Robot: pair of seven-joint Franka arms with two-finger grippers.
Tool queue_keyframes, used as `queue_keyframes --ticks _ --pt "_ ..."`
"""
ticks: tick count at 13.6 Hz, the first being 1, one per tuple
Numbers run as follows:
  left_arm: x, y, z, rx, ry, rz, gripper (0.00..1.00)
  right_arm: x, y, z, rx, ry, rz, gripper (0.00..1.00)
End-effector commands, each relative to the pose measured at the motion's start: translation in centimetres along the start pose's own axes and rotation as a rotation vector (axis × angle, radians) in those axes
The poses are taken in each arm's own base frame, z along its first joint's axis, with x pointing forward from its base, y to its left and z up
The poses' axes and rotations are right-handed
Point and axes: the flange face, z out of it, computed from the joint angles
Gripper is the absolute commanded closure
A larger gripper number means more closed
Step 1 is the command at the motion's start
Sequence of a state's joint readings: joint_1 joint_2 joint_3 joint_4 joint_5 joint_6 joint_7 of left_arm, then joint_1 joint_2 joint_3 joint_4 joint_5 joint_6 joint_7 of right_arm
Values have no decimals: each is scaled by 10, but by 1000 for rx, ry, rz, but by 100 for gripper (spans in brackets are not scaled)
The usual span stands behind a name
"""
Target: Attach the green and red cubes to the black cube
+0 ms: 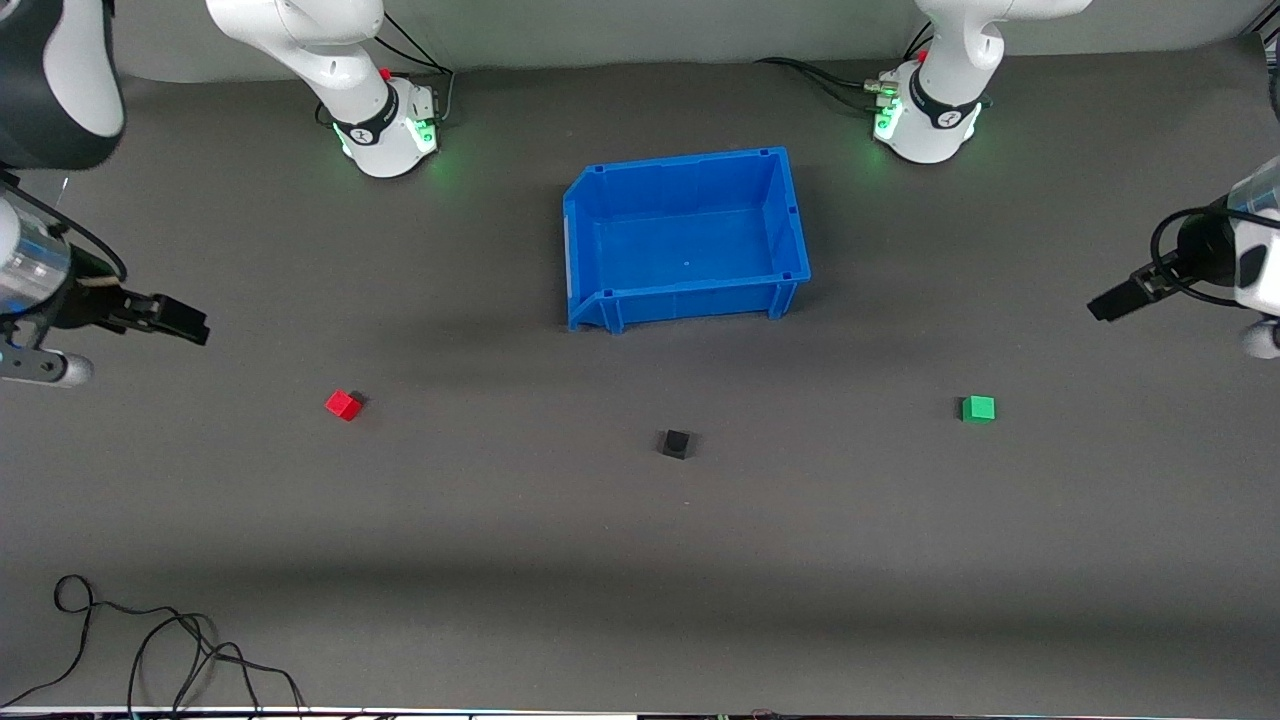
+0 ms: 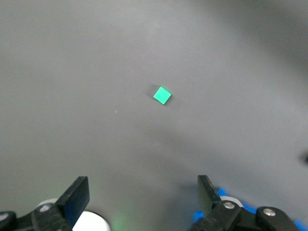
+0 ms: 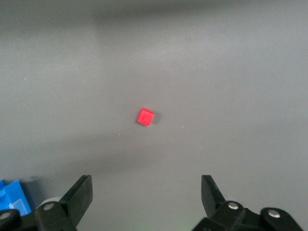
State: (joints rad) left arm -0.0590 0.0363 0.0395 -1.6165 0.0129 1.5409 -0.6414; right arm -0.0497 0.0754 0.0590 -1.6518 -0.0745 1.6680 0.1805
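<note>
The red cube (image 1: pixel 343 404) lies on the dark table toward the right arm's end. The green cube (image 1: pixel 978 408) lies toward the left arm's end. The black cube (image 1: pixel 676 443) sits between them, slightly nearer the front camera, apart from both. My right gripper (image 1: pixel 192 326) is up in the air at its end of the table, open and empty; its wrist view (image 3: pixel 147 185) shows the red cube (image 3: pixel 146 117) below it. My left gripper (image 1: pixel 1102 307) is up at its own end, open and empty (image 2: pixel 143 185), with the green cube (image 2: pixel 162 95) below it.
An empty blue bin (image 1: pixel 690 300) stands mid-table, farther from the front camera than the cubes, between the two arm bases. A loose black cable (image 1: pixel 150 650) lies near the table's front edge toward the right arm's end.
</note>
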Motion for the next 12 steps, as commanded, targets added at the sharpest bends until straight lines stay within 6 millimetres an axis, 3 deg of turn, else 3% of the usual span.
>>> queue_keyframes --ticks 1,3,5,8,12 --pt "4 5 4 -8 -29 -260 0 6 5 41 40 35 50 1" --pt "12 4 17 -34 -82 -408 0 8 12 71 124 46 144 1" --pt "25 -3 44 -70 -135 -538 0 6 14 111 124 53 150 1" --pt "37 -14 118 -120 -150 -665 0 6 21 178 114 7 182 0" --pt "38 -26 219 -209 -140 -775 0 7 22 244 104 -21 214 0"
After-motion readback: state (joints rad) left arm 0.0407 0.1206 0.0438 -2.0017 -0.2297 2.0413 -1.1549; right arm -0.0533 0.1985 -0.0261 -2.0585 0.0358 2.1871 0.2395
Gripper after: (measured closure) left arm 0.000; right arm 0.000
